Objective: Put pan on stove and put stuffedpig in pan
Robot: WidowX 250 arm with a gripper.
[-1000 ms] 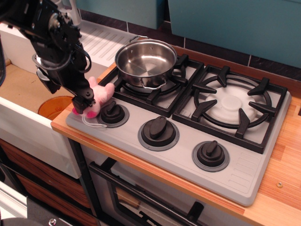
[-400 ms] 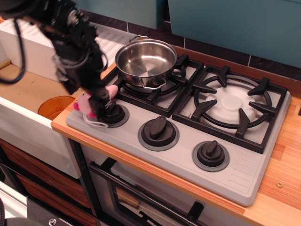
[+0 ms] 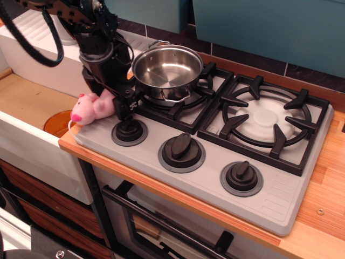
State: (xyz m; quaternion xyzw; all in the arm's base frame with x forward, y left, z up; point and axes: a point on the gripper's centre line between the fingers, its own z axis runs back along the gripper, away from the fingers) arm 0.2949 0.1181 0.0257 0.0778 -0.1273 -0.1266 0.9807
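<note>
The pan (image 3: 167, 70), a shiny steel pot, stands empty on the left burner of the grey stove (image 3: 215, 162). The pale-pink stuffedpig (image 3: 90, 108) is held by its rear in my gripper (image 3: 118, 105). It sticks out to the left over the stove's front left corner, snout pointing left, with its white string (image 3: 70, 128) dangling. The gripper is shut on it, just left of the pan and above the left knob (image 3: 129, 131). The black arm is just left of the pan.
An orange disc (image 3: 56, 121) lies in the lower basin to the left of the wooden counter (image 3: 323, 216). A white ribbed drainboard (image 3: 121, 46) is behind the arm. The right burner grate (image 3: 267, 121) and two more knobs (image 3: 182, 151) are uncovered.
The gripper has closed on the pig and moved right and up towards the pan. The pig has left the stove surface and now points left. The pan has not moved.
</note>
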